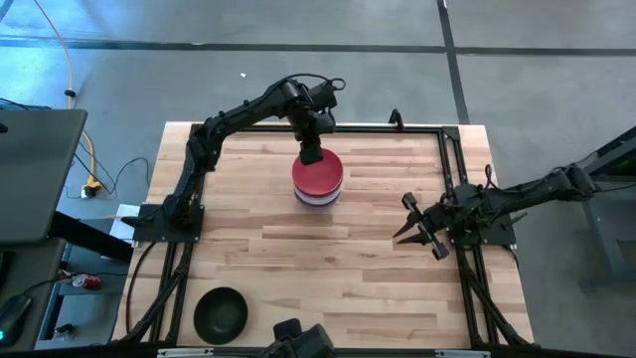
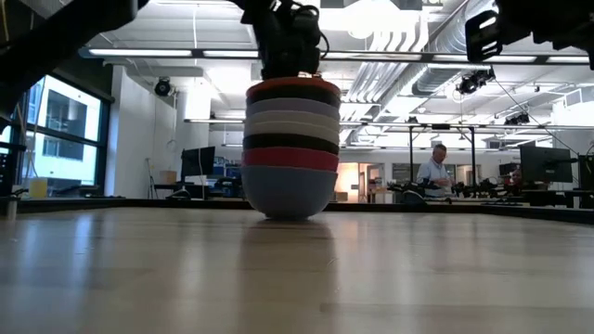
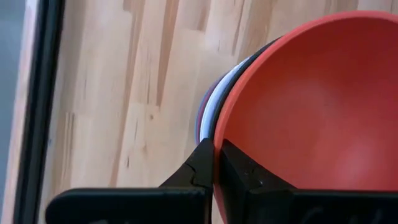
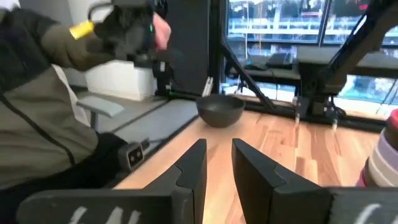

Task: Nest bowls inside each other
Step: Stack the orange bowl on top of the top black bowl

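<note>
The stack of nested bowls [image 1: 318,181] stands in the upper middle of the high view, on the far half of the table. From table height the stack [image 2: 290,148] shows smooth round bands: a bluish-lavender bowl at the base, then red, black, pale and dark rims, with the red bowl [image 3: 311,99] on top. The left gripper [image 3: 216,163] is clamped on the red bowl's rim, one finger inside and one outside, at the top edge of the stack in the high view [image 1: 310,151].

One black bowl [image 1: 220,312] sits alone at the lower left of the high view, near the table's edge; the right wrist view shows it as a matte dark bowl [image 4: 220,110].

The right gripper [image 1: 418,225] hovers at the right side of the table, fingers a little apart [image 4: 219,163], empty.

The table [image 1: 298,268] is pale butcher-block wood in long glued strips, framed by a black metal rail [image 1: 452,159]. Beyond it lies a bright workshop with ceiling ducts, monitors and windows; a person [image 2: 433,173] sits far back at right, and another person in an olive jacket [image 4: 37,118] fills the left of the right wrist view.
</note>
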Motion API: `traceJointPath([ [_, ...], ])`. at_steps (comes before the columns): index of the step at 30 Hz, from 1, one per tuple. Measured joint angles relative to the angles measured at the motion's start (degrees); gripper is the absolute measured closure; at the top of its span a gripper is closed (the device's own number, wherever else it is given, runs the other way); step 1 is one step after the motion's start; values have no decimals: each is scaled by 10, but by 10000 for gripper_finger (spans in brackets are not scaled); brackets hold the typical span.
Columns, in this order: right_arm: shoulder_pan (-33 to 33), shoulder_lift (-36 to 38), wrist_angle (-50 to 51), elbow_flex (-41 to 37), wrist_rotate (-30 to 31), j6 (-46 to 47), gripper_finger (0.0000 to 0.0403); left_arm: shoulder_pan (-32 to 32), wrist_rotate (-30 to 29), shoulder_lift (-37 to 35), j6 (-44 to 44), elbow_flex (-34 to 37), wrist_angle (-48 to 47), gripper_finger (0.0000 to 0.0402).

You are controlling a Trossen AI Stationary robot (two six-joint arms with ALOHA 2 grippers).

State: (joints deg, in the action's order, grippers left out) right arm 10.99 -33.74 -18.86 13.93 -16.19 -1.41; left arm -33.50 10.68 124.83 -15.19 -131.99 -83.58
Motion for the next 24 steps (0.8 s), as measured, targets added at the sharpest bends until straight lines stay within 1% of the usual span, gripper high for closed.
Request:
traceJointPath([
  [3,9,0,21,0,24,-14,336,2,1,15,-4,-30,-6,401],
  [6,18,3,24,-5,65,-33,336,3,3,16,-10,-29,-12,401],
  [9,20,28,29,-22,110,-47,336,1,0,16,-10,-29,-20,401],
  [13,19,97,28,-49,174,-71,336,0,-3,16,-10,-29,-20,401],
  [16,15,156,33,-66,206,-81,336,-2,-3,16,-10,-29,-20,401],
  [20,3,223,78,-74,212,-94,336,-3,1,16,-12,-29,-16,401],
  [24,-13,272,123,-74,223,-115,336,-2,6,16,-10,-29,-5,401],
])
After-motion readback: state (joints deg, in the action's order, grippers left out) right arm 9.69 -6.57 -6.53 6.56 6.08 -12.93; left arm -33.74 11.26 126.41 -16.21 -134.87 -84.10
